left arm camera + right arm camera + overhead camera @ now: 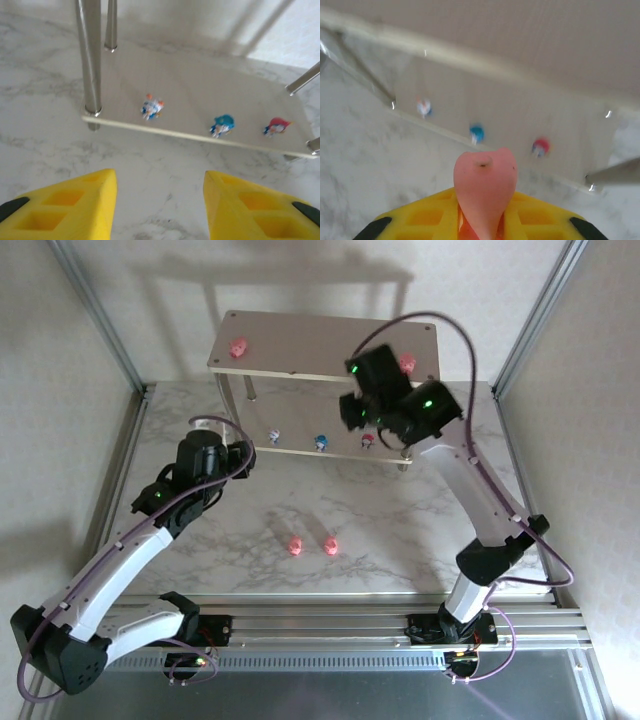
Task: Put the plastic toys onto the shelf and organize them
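Yellow pocketed fingers of the left gripper (160,200) stand wide and empty, before the beige shelf (200,90), lower board's front edge. Along that edge: white toy (151,107), blue toy (222,124), red toy (276,126), well spaced. Right gripper (485,227) pinches a smooth, rounded pink pig (485,180).

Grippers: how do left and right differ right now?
Left gripper is open and empty; right gripper is shut on a pink pig. Left gripper is near the shelf's left front leg; right gripper is at the shelf's right half. Both have yellow fingers and face the three figurines on the lower board.
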